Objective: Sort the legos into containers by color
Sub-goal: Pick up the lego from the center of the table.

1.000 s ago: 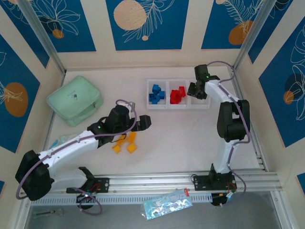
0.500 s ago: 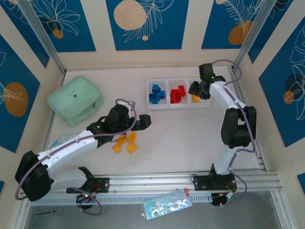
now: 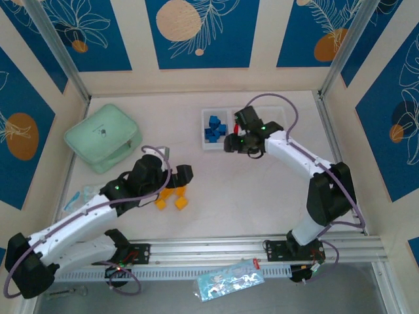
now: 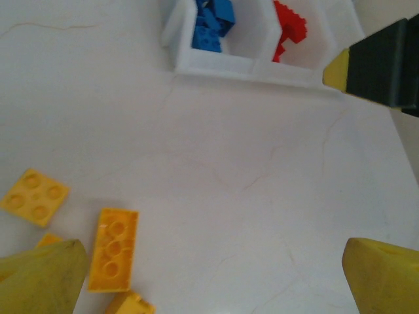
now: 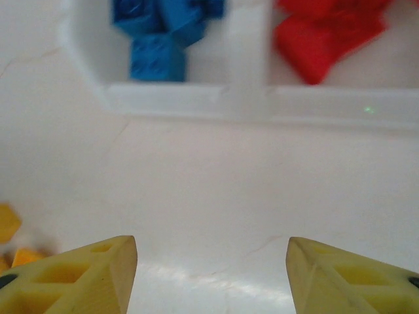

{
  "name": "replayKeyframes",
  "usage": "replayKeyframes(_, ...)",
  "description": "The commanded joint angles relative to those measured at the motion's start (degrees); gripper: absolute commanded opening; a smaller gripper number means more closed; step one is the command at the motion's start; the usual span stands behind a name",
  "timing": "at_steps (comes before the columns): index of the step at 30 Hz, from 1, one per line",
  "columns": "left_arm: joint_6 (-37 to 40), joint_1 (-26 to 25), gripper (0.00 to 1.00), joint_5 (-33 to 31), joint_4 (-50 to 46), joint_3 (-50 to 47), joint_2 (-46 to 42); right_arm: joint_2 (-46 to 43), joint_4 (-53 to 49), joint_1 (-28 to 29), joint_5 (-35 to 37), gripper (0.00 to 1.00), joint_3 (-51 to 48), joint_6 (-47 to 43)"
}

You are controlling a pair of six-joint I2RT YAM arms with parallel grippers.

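Beyond my released right gripper (image 5: 211, 258), blue legos (image 5: 160, 36) and red legos (image 5: 321, 33) sit in adjoining white compartments (image 5: 249, 104); beside my released left gripper (image 4: 211, 252), studded yellow legos (image 4: 112, 248) dot the pale table (image 4: 229, 163).

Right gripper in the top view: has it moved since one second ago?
Yes. The right gripper went left along the white tray, from the right compartment to the near edge of the middle one.

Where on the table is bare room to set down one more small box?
Free: between the mint case and the tray; between the yellow bricks and the right arm. Crowded: around those bricks, by the left gripper.
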Motion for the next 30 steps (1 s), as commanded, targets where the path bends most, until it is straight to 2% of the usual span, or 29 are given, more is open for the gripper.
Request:
replayKeyframes(1, -1.1, 0.6, 0.99, -4.1, -6.2, -2.4, -4.3, -0.9, 0.1, 5.8, -2.4, 0.64, -1.0, 2.4)
replayKeyframes(6, -4.2, 0.9, 0.99, -7.4, -10.7, -5.6, -11.0, 3.4, 3.4, 13.5, -3.8, 0.68, -0.6, 5.7)
replayKeyframes(14, -5.5, 1.2, 0.99, -10.3, -17.5, -5.8, -17.3, 13.3, 7.0, 20.5, -6.8, 0.73, 6.3, 5.0)
replayKeyframes(25, -7.1, 1.3, 0.99, -12.1, -22.8, -5.7, -23.3, 24.4, 10.0, 23.4, -11.0, 0.74, 15.7, -2.8)
replayKeyframes(30, -7.5, 1.3, 0.99, -12.4, -24.3, -5.6, -24.6, 30.1, 5.9, 23.9, -6.7, 0.75, 21.9, -4.9)
